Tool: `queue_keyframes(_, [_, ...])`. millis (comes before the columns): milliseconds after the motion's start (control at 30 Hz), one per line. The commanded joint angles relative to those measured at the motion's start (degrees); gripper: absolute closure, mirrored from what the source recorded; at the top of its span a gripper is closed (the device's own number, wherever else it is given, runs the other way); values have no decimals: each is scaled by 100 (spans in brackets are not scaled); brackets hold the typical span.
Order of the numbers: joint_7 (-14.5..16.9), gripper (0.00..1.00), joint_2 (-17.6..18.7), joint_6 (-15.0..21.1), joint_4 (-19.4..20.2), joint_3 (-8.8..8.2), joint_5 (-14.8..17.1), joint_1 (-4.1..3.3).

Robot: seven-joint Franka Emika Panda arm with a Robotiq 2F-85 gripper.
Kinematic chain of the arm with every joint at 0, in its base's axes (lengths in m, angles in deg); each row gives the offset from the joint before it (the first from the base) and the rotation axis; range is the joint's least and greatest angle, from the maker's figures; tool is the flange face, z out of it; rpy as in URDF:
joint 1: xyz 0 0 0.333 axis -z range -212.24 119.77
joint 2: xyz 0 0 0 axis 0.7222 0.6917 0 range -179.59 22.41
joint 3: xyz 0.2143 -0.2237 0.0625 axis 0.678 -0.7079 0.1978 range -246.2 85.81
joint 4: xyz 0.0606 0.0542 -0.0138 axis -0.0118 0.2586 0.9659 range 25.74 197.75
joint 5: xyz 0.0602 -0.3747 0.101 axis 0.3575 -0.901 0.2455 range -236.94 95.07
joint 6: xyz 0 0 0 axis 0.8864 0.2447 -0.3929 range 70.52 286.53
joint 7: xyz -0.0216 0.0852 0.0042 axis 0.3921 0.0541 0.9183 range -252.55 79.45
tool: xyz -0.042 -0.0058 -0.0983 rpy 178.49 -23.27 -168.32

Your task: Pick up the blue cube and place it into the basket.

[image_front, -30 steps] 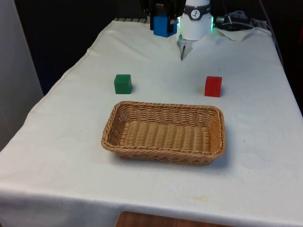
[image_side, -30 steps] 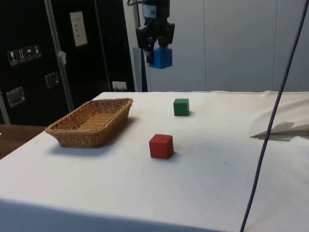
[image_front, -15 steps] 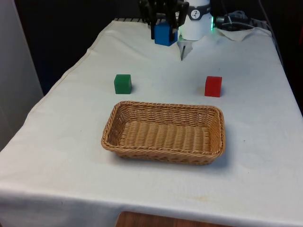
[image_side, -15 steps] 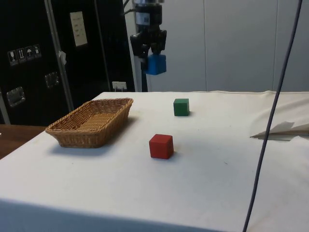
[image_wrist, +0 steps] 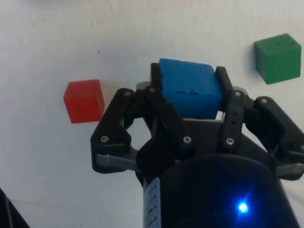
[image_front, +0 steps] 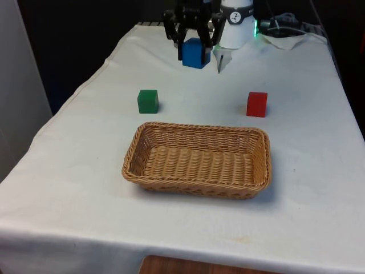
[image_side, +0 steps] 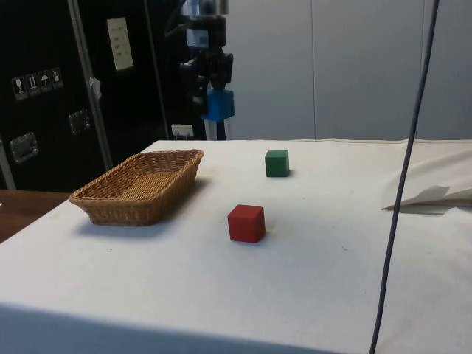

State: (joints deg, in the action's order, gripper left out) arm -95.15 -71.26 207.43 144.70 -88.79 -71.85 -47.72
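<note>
Front view: faces across basket [image_front: 197, 160] toward table's [image_front: 319, 142] far end. Side view: looks down on basket [image_side: 140, 184], from table's flank. Both share basket, green cube [image_front: 147, 101], red cube [image_front: 256, 104]. Wrist view: close, downward.

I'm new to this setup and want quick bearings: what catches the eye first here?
The blue cube stands out, gripped in the air by the black gripper over the far end of the table. Nearer lies an empty wicker basket. Between them the green cube sits toward the front view's left and the red cube toward its right.
</note>
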Motion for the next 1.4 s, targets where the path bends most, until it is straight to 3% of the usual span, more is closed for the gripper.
queue_keyframes(0, [34, 98, 40, 0, -46, 0, 0, 0])
queue_keyframes(500, [733, 98, 430, -40, -550, 17, 63, 17])
queue_keyframes(667, [768, 98, 498, -6, -642, -6, 0, 0])
queue_keyframes(733, [837, 98, 710, -92, -905, 23, 57, 6])
queue_keyframes(933, [802, 98, 974, -115, -1215, 29, 0, -6])
queue_keyframes(1167, [865, 98, 1541, -447, -1971, 149, 103, 11])
queue_keyframes(1200, [808, 98, 1484, -361, -1891, 103, 23, -6])
queue_keyframes(1367, [877, 98, 1868, -550, -2366, 206, 143, 11])
